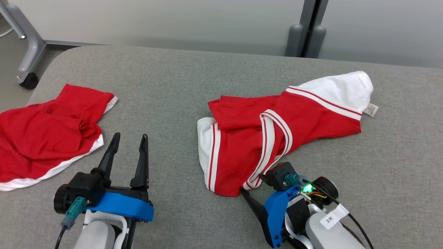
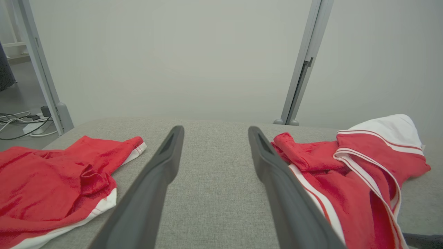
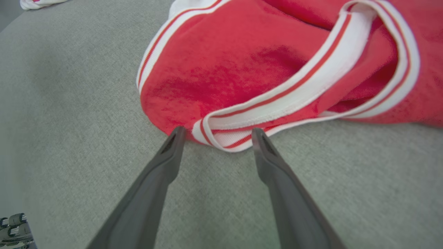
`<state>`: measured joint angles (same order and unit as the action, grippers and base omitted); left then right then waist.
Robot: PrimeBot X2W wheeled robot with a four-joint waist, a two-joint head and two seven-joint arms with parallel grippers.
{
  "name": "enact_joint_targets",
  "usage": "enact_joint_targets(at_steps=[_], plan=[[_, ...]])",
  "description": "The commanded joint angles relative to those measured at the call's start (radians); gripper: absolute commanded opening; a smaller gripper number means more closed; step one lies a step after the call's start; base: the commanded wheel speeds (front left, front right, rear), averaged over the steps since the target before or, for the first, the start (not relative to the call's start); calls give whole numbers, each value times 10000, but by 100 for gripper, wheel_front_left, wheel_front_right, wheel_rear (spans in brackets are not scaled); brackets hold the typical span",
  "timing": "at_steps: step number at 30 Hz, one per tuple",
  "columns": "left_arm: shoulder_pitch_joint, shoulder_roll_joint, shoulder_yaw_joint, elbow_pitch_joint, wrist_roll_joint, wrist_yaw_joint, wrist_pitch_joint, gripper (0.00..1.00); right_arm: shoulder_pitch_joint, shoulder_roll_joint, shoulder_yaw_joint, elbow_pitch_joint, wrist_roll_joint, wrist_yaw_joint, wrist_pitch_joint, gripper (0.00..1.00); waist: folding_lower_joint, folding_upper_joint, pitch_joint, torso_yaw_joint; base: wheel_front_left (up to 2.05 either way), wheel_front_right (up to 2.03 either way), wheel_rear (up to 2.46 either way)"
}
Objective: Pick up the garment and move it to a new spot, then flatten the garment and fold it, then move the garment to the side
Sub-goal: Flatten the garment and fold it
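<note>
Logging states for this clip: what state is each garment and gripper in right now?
Red garment with white striped trim: crumpled, unfolded, lying on the grey fabric table.
Second red garment with white hem: bunched near the table's left edge, untouched.
Left gripper: open, holding nothing.
Right gripper: open, tips at the striped trim's near edge, not gripping.

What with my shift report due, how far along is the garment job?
Done: nothing yet; the red-and-white garment lies crumpled on the grey surface. In hand: the right gripper, open, is poised at the garment's near striped edge. The left gripper is open over bare surface. Still to do: lift, move, flatten, fold, set aside.
</note>
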<state>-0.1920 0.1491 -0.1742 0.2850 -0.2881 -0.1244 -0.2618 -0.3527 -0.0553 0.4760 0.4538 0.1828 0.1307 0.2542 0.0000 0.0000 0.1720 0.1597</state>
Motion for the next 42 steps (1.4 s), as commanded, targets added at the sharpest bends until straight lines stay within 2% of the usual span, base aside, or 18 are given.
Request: enact_joint_targets(at_steps=[1, 4, 5, 7, 10, 14, 18, 19, 26, 32, 35, 38, 42], plan=[[-189, -20, -20, -22, -16, -57, -48, 100, -245, 37, 53, 208, -80, 1, -135, 100, 0, 0, 109, 108, 0, 0, 0], [-224, -25, -36, -36, -30, -61, -48, 100, -548, 46, 405, 708, 176, 1, -320, 100, 0, 0, 176, 174, 0, 0, 0], [-225, -24, -33, -37, -35, -62, -48, 100, -676, 46, 514, 853, 251, 1, -393, 87, 0, 0, 193, 182, 0, 0, 0], [-242, -24, -13, -29, -37, -63, -48, 100, -891, 39, 752, 1147, 371, 1, -541, 0, 0, 0, 208, 175, 0, 0, 0], [-205, -39, 43, -5, -54, -48, -48, 100, -1098, 37, 931, 1473, 506, 1, -977, 0, 0, 0, 168, 97, 0, 0, 0], [-49, -32, 114, -6, -54, 4, -49, 100, -1134, 29, 324, 1745, 538, 1, -1522, 0, 0, 0, 22, -126, 0, 0, 0], [60, -13, 176, -20, -79, 49, -48, 100, -583, -269, -1312, 1429, 145, -1, -1889, 0, 0, 0, -191, -407, 0, 0, 0], [60, -13, 176, -20, -79, 49, -48, 100, -583, -269, -1312, 1429, 145, -1, -1889, 0, 0, 0, -191, -407, 0, 0, 0], [233, 93, 284, -143, -121, 138, -48, 100, 377, -1217, -4316, -172, -942, 1, -1612, 0, 0, 0, -294, -1025, 0, 0, 0], [54, 146, 191, -205, -112, 147, -48, 100, 12, -1744, -5856, -802, -1417, 3, -1464, 0, 0, 0, -148, -1246, 0, 0, 0], [12, 159, 139, -181, -139, 130, -48, 100, -217, -1834, -6062, -965, -1438, 1, -1497, 0, 0, 0, -120, -1233, 0, 0, 0], [35, 168, 92, -107, -184, 113, -48, 100, -428, -1682, -5825, -1650, -1176, 1, -1595, 0, 0, 0, -178, -1188, 0, 0, 0], [119, 191, 88, -48, -218, 133, -48, 100, -802, -1589, -4724, -3277, -799, 1, -1659, 0, 0, 0, -288, -1152, 0, 0, 0]])
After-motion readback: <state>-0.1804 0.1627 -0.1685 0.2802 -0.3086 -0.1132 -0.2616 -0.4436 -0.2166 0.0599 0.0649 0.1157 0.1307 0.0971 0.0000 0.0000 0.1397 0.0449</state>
